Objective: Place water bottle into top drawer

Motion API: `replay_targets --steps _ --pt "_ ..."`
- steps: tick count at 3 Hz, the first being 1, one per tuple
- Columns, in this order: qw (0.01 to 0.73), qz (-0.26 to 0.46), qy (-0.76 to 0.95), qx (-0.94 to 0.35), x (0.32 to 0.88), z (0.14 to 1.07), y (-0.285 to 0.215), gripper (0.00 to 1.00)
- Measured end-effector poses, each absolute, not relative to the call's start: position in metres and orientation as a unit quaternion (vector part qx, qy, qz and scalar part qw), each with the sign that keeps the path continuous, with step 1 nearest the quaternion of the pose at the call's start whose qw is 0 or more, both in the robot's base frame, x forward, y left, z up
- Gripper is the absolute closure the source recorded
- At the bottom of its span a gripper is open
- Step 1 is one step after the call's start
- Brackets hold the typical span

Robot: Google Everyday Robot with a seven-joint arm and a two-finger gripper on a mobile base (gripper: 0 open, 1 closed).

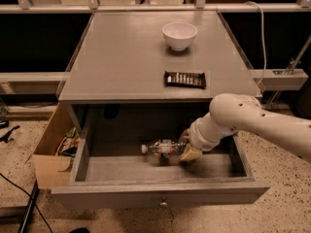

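We see the small clear ribbed plastic water bottle (pixel 163 147) lying sideways inside the open, wide grey wooden top drawer (pixel 146 192), its white cap toward the drawer's left wall. Our two-finger gripper (pixel 187 145), also inside the drawer, is opening at the bottle's base end.
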State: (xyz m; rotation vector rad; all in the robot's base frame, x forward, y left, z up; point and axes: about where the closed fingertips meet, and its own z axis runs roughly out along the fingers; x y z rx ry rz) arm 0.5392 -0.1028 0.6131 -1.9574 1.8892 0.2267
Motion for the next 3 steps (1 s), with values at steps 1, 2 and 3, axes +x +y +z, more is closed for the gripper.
replay_targets --steps 1,2,3 --pt "0.204 0.081 0.677 -0.702 0.5392 0.6131 -0.1028 0.27" --pt "0.204 0.081 0.677 -0.702 0.5392 0.613 -0.1028 0.0" --pt "0.204 0.081 0.677 -0.702 0.5392 0.613 -0.1028 0.0"
